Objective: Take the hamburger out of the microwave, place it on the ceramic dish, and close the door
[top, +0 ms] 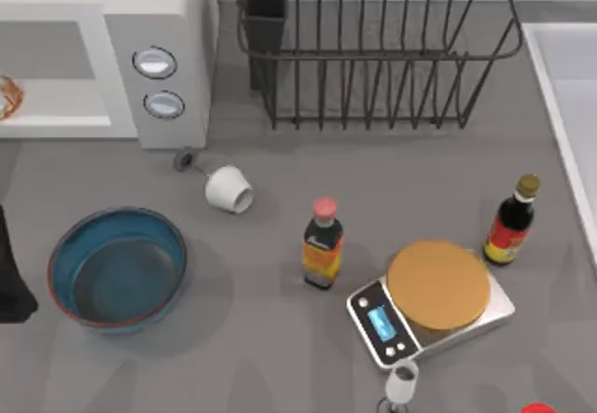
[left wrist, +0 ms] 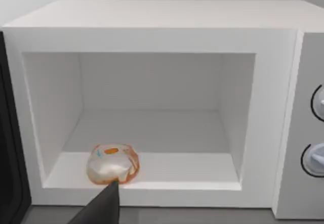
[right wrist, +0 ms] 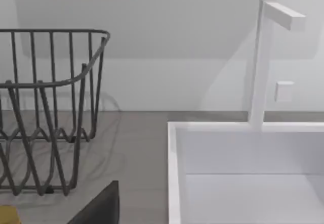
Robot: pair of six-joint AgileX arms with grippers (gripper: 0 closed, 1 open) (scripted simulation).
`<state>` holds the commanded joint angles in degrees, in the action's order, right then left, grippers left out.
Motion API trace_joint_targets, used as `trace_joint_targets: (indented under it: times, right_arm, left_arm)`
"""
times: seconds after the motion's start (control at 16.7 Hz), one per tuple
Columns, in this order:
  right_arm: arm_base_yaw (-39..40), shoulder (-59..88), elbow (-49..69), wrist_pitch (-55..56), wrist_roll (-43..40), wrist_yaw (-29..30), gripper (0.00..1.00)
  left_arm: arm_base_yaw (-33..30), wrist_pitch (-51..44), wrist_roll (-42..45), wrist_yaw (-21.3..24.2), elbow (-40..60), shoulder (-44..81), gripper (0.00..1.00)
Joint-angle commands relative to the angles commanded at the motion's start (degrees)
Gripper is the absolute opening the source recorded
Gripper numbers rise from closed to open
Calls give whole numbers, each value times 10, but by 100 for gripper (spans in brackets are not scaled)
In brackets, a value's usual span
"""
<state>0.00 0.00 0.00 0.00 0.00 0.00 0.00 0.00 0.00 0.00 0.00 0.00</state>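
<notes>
One small hamburger point(left wrist: 112, 162) sits on the microwave point(left wrist: 152, 27) floor, near the front lip, toward the open door point(left wrist: 10, 173) side. It looks light, soft and glossy, so likely slippery; a gentle pinch across its rounded sides seems safest. The microwave walls are smooth, white and boxy. Just before the hamburger hangs the left end effector point(left wrist: 101, 209), one dark finger visible; whether it is spread cannot be told. Below the microwave on the grey bench point(top: 280, 338) stands the blue-glazed ceramic dish point(top: 65, 245), deep, round and hard.
</notes>
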Motion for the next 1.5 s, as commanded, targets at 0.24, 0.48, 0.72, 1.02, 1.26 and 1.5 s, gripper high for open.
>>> trace_joint_targets:
  times: [0.24, 0.48, 0.72, 1.02, 1.26, 1.5]
  right_arm:
    - [0, 0, 0, 0, 0, 0, 100]
    - [0, 0, 0, 0, 0, 0, 100]
    - [0, 0, 0, 0, 0, 0, 100]
    - [0, 0, 0, 0, 0, 0, 100]
    - [0, 0, 0, 0, 0, 0, 100]
    - [0, 0, 0, 0, 0, 0, 100]
  left_arm:
    - [0, 0, 0, 0, 0, 0, 100]
    - [0, 0, 0, 0, 0, 0, 100]
    - [0, 0, 0, 0, 0, 0, 100]
    - [0, 0, 0, 0, 0, 0, 100]
    - [0, 0, 0, 0, 0, 0, 100]
    - [1, 2, 0, 1, 2, 5, 100]
